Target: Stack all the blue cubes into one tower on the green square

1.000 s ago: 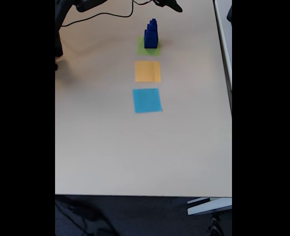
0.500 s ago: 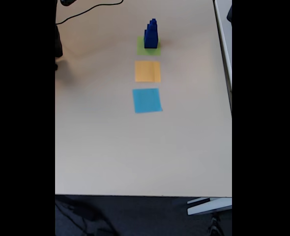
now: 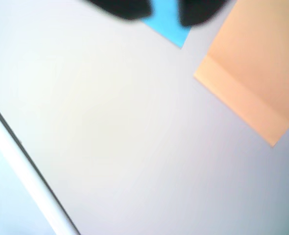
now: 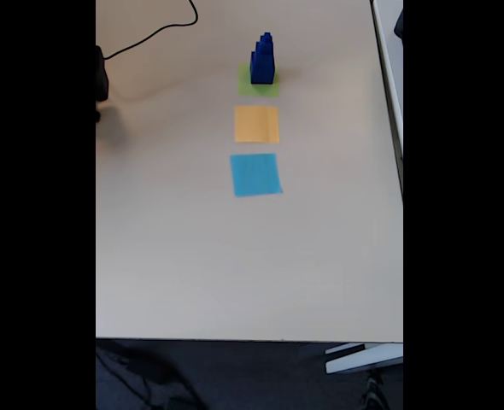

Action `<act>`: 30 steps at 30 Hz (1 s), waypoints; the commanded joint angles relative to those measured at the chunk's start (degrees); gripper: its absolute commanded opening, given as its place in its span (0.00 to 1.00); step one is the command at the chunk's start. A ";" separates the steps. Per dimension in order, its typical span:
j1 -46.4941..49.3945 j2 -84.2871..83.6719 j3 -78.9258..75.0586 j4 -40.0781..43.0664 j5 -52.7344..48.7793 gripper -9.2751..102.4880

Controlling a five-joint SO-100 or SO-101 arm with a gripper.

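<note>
With the tower [image 4: 263, 58] standing on the green square [image 4: 258, 85], stacking appears complete. Claw [image 3: 164, 12] hangs empty, tips apart, above the desk [image 4: 235, 256]; parking remains.

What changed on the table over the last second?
The arm withdrew from the top edge of the fixed view, leaving its cable trailing at upper left. Nothing was gripped or released. The tower stayed on the green square; the orange square and light-blue square did not move.
</note>
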 commanded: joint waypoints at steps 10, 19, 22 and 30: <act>8.61 22.68 30.59 -0.53 -11.16 0.08; 14.24 39.29 50.45 -2.99 -21.01 0.08; 15.38 49.57 59.59 -3.08 -23.91 0.08; 16.96 67.41 74.79 -4.13 -27.07 0.08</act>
